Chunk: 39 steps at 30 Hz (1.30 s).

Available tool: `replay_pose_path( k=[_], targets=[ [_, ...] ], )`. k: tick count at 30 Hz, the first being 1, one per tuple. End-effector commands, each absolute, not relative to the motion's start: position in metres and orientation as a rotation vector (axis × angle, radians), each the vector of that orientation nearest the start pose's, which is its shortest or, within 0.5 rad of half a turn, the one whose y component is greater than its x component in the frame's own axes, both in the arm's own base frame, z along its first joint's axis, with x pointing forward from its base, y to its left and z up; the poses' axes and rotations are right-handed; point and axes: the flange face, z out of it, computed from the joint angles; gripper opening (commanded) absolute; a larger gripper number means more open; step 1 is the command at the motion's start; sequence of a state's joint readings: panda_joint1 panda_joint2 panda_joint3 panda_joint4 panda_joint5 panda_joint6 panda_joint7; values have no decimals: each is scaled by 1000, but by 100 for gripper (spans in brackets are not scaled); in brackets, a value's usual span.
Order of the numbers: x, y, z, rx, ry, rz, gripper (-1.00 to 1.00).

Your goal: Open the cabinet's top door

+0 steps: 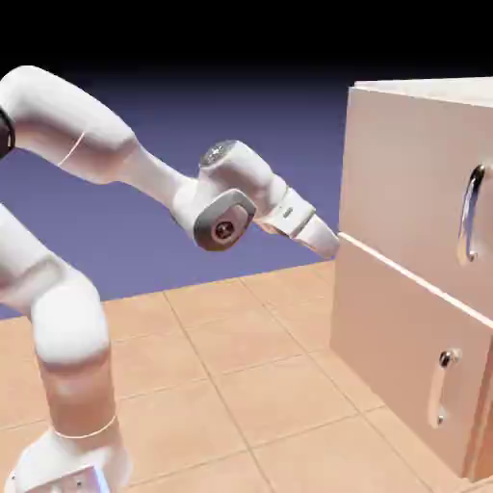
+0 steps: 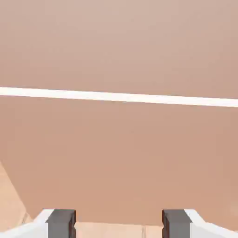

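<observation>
One top door (image 1: 409, 183) handle (image 1: 471, 214) stands vertical

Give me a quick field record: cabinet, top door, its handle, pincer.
cabinet: at the exterior view's right, two stacked front panels
top door: looks shut, flush above the lower panel
top handle: vertical silver bar near the panel's right side, untouched
pincer: open, nothing between the fingertips, facing the wood near the seam between the panels, away from the handle
task: not started, door not yet pulled

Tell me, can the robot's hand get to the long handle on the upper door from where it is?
Probably not yet: the hand faces the cabinet's front near its left edge by the seam, while the top door's handle sits farther to the right, though nothing blocks it.
</observation>
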State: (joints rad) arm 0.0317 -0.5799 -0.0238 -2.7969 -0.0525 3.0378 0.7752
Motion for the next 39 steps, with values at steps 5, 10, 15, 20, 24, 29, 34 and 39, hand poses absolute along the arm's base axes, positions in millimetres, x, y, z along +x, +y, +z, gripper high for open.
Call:
replay_pose_path(
  k=[5,10,15,20,24,29,34,39],
  targets=[
    [391,13,510,-2408,856,-1178,0],
    [388,15,547,-2338,793,-1280,0],
    [381,12,580,-2262,740,-1374,0],
    [374,3,607,-2182,698,-1457,0],
    [369,-9,623,-2118,672,-1517,0],
    [364,-27,638,-2040,648,-1581,0],
    [362,-50,645,-1966,634,-1635,0],
    [364,-76,643,-1900,629,-1678,0]
  ],
)
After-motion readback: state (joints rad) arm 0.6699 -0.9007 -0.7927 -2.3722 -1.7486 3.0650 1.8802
